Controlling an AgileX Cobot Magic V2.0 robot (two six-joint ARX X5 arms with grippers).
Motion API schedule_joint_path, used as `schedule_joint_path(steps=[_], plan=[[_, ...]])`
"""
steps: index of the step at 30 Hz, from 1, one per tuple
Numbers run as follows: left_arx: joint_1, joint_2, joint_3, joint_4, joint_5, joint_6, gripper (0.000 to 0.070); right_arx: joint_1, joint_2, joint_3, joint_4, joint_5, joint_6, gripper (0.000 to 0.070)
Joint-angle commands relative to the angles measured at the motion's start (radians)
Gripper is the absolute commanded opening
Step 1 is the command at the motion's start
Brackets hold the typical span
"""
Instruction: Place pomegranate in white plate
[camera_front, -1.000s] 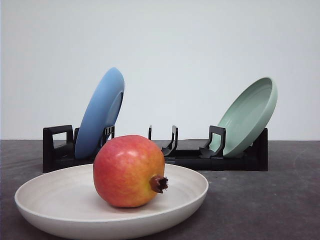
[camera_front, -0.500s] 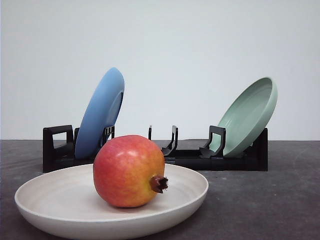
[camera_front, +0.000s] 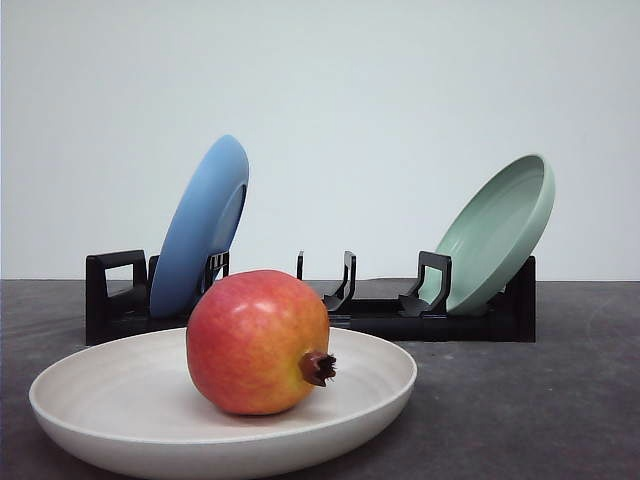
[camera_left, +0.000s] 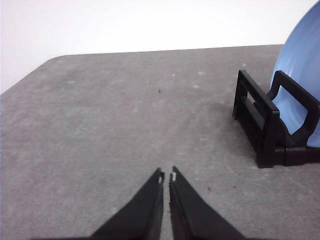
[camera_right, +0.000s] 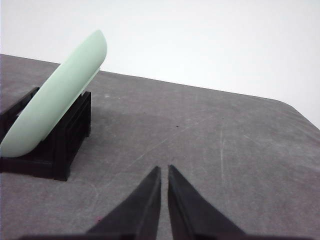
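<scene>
Left wrist view: left gripper jaws closed

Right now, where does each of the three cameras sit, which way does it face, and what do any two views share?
Front view: low at table height, facing forward at the red-yellow pomegranate lying in the cream round plate; black rack behind.
Left wrist view: above the grey table, left gripper shut, blue plate in the rack.
Right wrist view: right gripper shut, pale green plate.
Shared: the rack and each wrist view's plate also appear in the front view.
</scene>
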Motion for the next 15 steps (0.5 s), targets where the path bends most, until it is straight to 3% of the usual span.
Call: schedule_joint_path(steps=[1,15], plan=[[0.000,-0.002,-0.010,-0.006,0.000,-0.004,0.0000,-0.002,-0.001,-0.004,0.014,0.003,0.003,0.0022],[0.000,-0.002,-0.010,-0.006,0.000,-0.004,0.0000,-0.002,-0.001,-0.004,0.014,0.003,0.003,0.0022]])
